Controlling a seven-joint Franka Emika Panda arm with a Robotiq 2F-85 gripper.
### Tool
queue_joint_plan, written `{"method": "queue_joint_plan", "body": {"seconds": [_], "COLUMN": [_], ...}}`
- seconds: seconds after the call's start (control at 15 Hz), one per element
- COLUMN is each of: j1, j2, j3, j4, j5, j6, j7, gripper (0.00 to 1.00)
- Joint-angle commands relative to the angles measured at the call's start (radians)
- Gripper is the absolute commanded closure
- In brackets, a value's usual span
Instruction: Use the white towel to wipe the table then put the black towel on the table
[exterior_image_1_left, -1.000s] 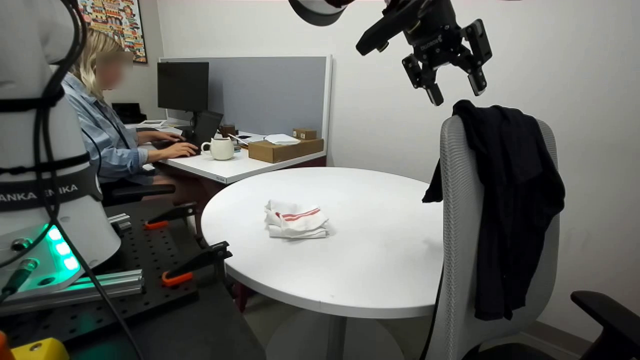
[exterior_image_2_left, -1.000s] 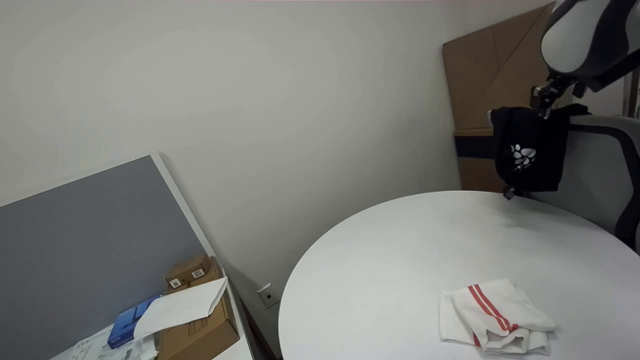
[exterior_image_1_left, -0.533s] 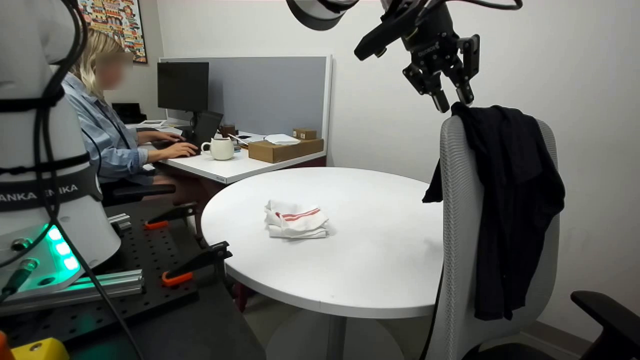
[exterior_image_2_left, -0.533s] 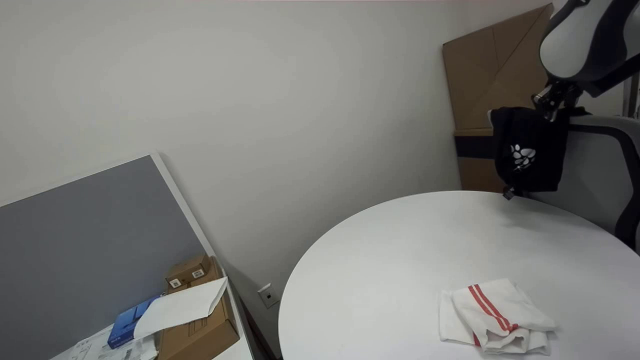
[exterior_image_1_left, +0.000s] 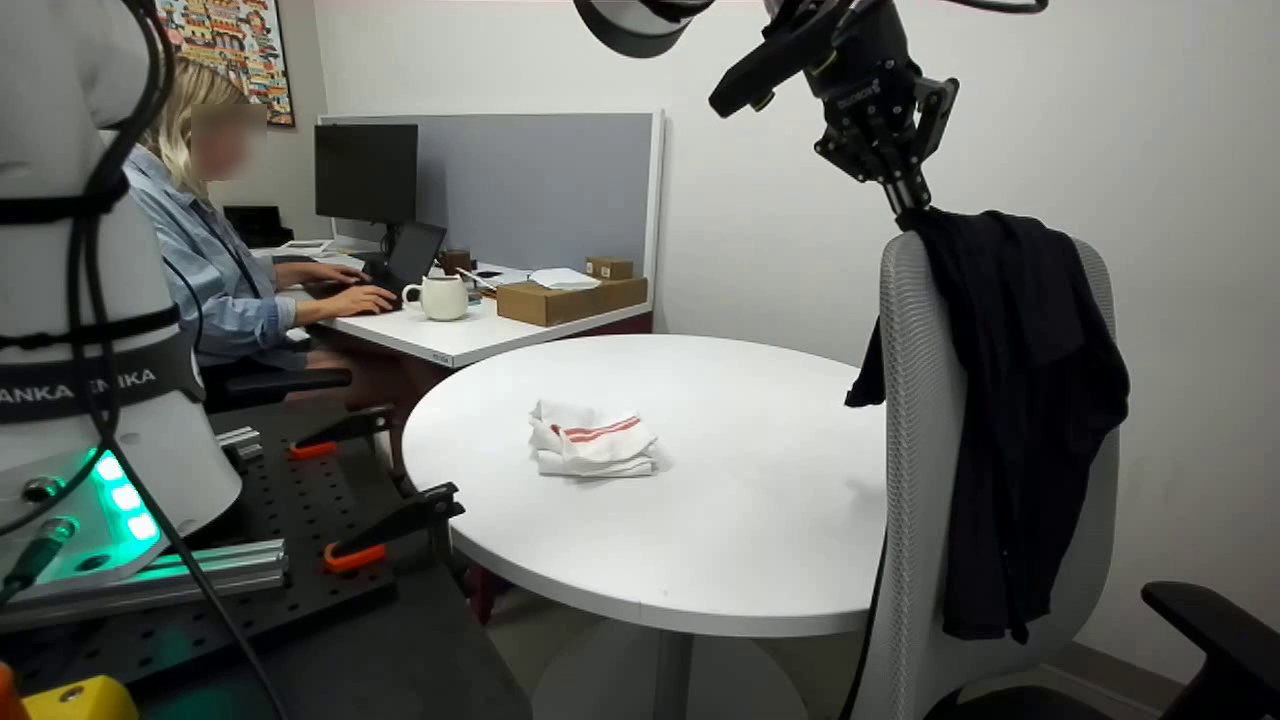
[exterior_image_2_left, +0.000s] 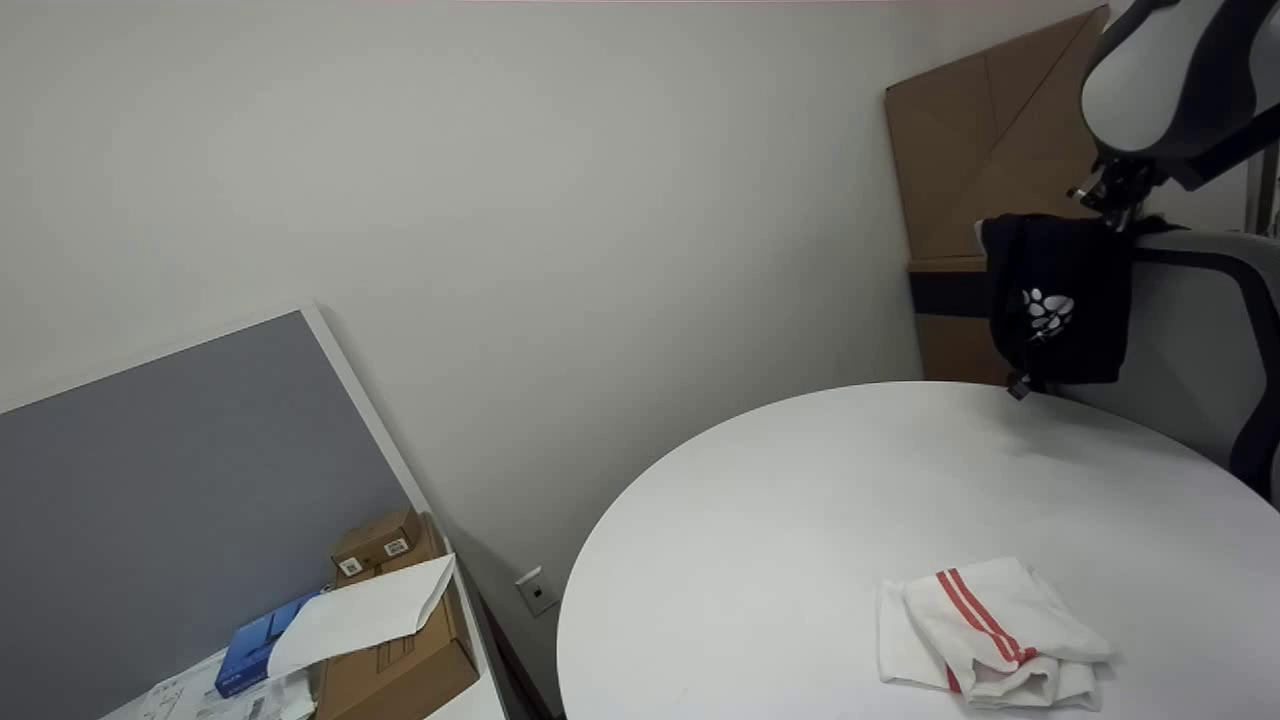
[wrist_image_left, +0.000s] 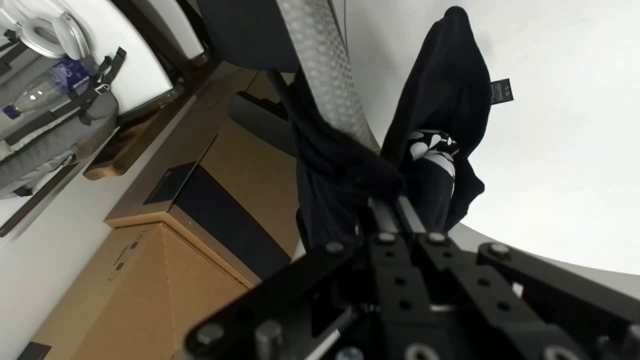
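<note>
The black towel (exterior_image_1_left: 1030, 420) hangs over the back of the grey chair, with a white paw-like print on the side facing the table in an exterior view (exterior_image_2_left: 1060, 270). My gripper (exterior_image_1_left: 908, 208) points down at its top edge, fingers close together and shut on a pinch of the dark cloth. In the wrist view the fingertips of the gripper (wrist_image_left: 387, 201) press into the black towel (wrist_image_left: 345, 175); the pinched fold itself is mostly hidden. The white towel (exterior_image_1_left: 595, 440), red-striped and loosely folded, lies on the round white table (exterior_image_1_left: 740, 530), well away from the gripper.
The chair back (exterior_image_1_left: 915, 480) stands against the table's edge, below the gripper. Large cardboard boxes (wrist_image_left: 200, 280) are behind the chair. A person (exterior_image_1_left: 230, 240) sits at a desk with a mug (exterior_image_1_left: 440, 298) and a cardboard box (exterior_image_1_left: 570, 300) on it.
My gripper has come down to the top of the black towel and its fingers have closed there. The towel's hanging end has shifted slightly. The white towel has stayed put.
</note>
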Motion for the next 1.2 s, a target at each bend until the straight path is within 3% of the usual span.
{"method": "queue_joint_plan", "body": {"seconds": [0.0,0.27,0.4,0.67,1.13], "j1": [0.002,0.011,0.034,0.098,0.174], "j2": [-0.051,-0.115,-0.164,-0.358,-0.672], "j3": [0.002,0.007,0.008,0.034,0.126], "j4": [-0.024,-0.042,-0.058,-0.096,-0.061], "j5": [0.011,0.026,0.091,0.198,0.226], "j6": [-0.004,-0.031,-0.065,-0.177,-0.368], "j7": [0.001,-0.005,-0.042,-0.085,-0.058], "gripper": [0.99,0.99,0.99,0.99,0.99]}}
